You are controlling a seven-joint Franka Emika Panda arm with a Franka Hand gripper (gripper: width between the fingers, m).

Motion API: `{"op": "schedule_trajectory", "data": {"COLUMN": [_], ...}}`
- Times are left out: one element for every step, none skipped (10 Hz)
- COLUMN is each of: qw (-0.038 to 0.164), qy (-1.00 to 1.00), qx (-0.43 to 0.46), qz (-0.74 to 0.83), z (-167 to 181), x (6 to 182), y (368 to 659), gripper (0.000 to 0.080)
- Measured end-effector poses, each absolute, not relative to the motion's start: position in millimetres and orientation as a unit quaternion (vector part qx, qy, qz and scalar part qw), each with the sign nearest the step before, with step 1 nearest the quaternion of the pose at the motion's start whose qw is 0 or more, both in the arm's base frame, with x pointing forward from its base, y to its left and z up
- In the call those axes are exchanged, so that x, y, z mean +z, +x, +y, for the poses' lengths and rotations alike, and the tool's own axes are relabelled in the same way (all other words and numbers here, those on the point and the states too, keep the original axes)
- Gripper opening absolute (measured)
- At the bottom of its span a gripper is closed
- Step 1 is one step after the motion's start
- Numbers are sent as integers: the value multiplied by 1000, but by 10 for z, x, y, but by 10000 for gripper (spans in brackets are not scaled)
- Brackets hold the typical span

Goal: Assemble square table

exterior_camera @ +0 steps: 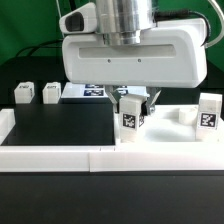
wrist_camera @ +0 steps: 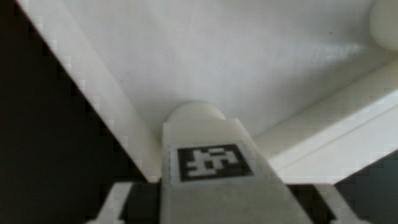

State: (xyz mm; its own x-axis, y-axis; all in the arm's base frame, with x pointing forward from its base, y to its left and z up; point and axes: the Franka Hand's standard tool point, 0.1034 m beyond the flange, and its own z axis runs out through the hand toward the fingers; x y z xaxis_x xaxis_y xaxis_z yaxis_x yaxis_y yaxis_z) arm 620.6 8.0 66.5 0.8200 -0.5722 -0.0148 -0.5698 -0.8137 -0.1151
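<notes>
My gripper (exterior_camera: pixel 132 108) is shut on a white block leg (exterior_camera: pixel 131 116) with a square tag, held upright over the near left part of the square tabletop (exterior_camera: pixel 172 134). In the wrist view the leg (wrist_camera: pixel 214 150) fills the space between my fingers (wrist_camera: pixel 118 200), and the tabletop's inner face and raised rim (wrist_camera: pixel 231 50) lie below it. I cannot tell whether the leg touches the tabletop. Two loose legs (exterior_camera: pixel 23 93) (exterior_camera: pixel 50 93) stand at the exterior view's left. Another leg (exterior_camera: pixel 208 110) stands at the right on the tabletop.
The marker board (exterior_camera: pixel 85 92) lies behind the black mat, partly hidden by my hand. The long low white border wall (exterior_camera: pixel 60 156) runs along the front edge. A small white raised part (exterior_camera: pixel 181 114) shows on the tabletop's far side.
</notes>
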Motion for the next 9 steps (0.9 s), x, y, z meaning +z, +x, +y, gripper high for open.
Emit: {"op": "schedule_trajectory", "data": {"qw": [58, 59, 59, 58, 56, 54, 58, 64, 73], "qy": [-945, -926, -895, -859, -817, -776, -717, -660, -604], "qx": [-9, -6, -3, 1, 7, 14, 24, 35, 45], "qz": [321, 372, 442, 509, 574, 629, 695, 748, 792], "z": [80, 81, 74, 86, 93, 94, 107, 95, 87], "x": [665, 667, 678, 686, 688, 683, 676, 671, 668], "y": [6206, 6208, 6221, 6225, 6226, 6235, 6241, 6255, 6264], "gripper": [294, 294, 294, 294, 294, 294, 294, 294, 294]}}
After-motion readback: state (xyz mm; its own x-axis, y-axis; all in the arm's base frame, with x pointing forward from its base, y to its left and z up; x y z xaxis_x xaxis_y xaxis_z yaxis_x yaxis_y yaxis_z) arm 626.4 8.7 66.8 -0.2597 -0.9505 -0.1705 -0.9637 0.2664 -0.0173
